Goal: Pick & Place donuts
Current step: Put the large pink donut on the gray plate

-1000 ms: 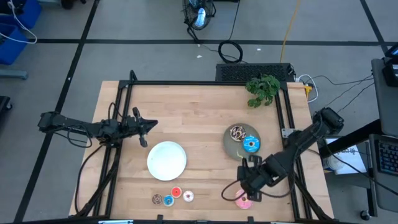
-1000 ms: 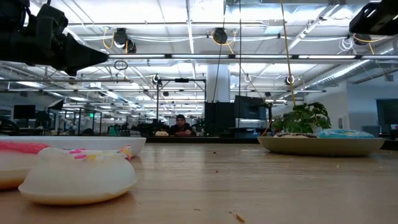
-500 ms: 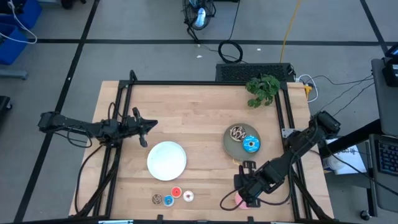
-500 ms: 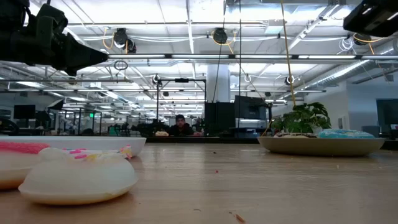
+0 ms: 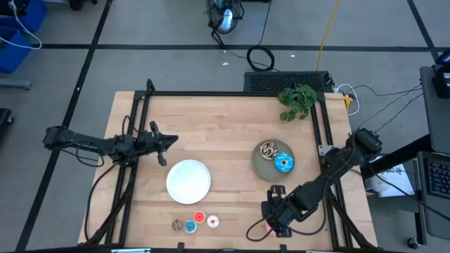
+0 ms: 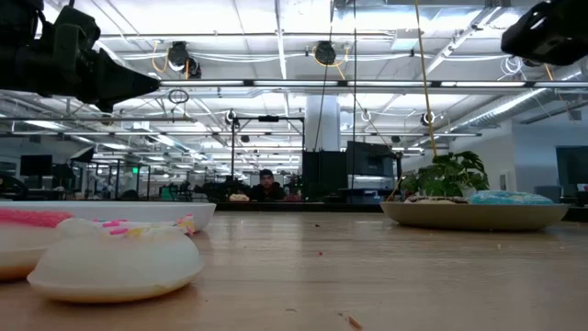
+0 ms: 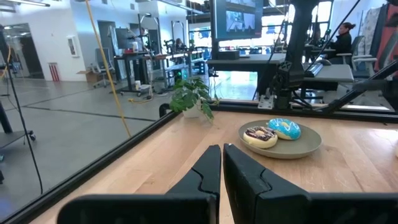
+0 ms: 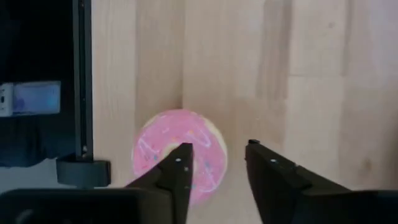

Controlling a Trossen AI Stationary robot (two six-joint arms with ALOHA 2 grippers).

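The pink frosted donut [image 8: 177, 155] lies flat on the wood near the table's front edge, mostly hidden under my right gripper [image 5: 273, 216] in the high view. That gripper [image 8: 217, 158] points down with its fingers open, one fingertip over the donut's ring and the other over bare wood. A chocolate-sprinkled donut [image 5: 268, 149] and a blue donut [image 5: 283, 163] lie on the grey plate [image 5: 261, 167]. Four mini donuts [image 5: 198, 218] lie in front of the white plate [image 5: 188, 180]. My left gripper [image 7: 222, 165] waits shut above the table's left side [image 5: 163, 144]. My right gripper comes at the pink donut from above, pointing down. One finger [image 8: 179, 163] shows in front of the frosted ring [image 8: 155, 149]. Whether it touches the donut, I cannot tell.
A potted plant [image 5: 297, 100] stands at the far right corner. A black frame rail [image 8: 81, 74] runs close beside the pink donut. In the low view the whitish mini donut [image 6: 115, 260] fills the near left, and the grey plate [image 6: 478, 215] stands farther right. Bare wood lies mid-table.
My right gripper has gone toward the table's near edge and a little to the left, coming over the pink donut, which now shows less in the high view. The donut has stayed in place.
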